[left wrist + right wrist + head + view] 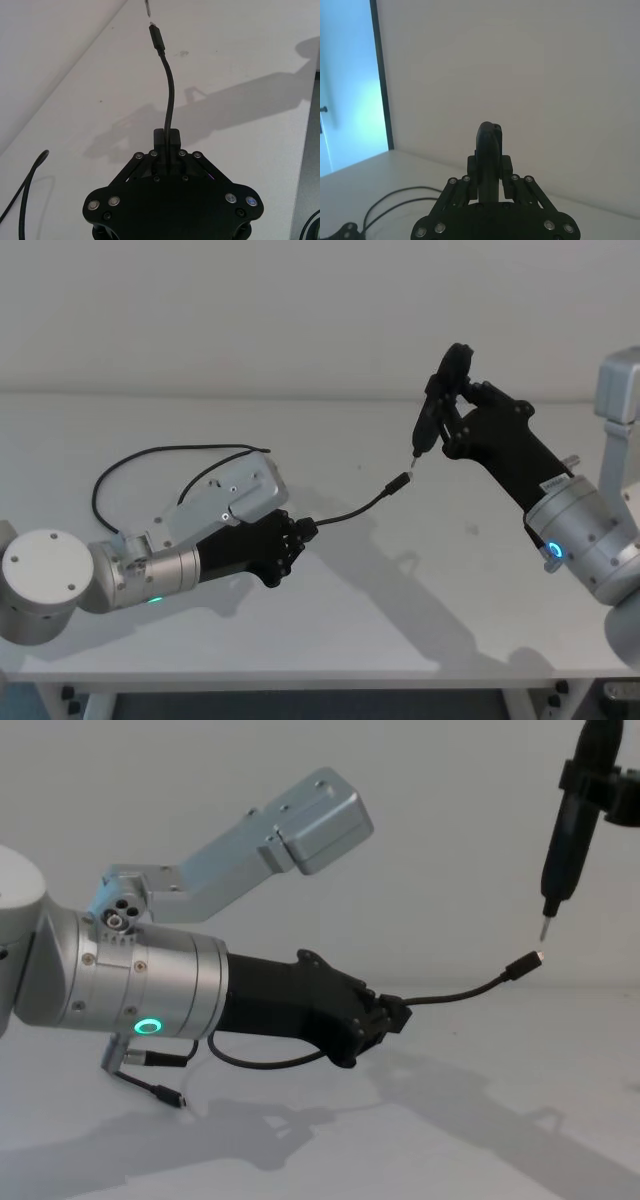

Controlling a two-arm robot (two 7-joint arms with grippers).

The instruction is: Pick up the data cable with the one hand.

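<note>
The data cable is a thin black lead, and my left gripper is shut on it a short way behind one plug. That plug is lifted off the white table and points up and right. The rest of the cable loops back behind my left arm. In the left wrist view the cable rises straight out from between the closed fingers. My right gripper is shut on a slim black tool whose metal tip hangs just above the plug.
The cable's other plug lies on the table under my left forearm. A white wall stands behind the table. The table's front edge runs along the bottom of the head view.
</note>
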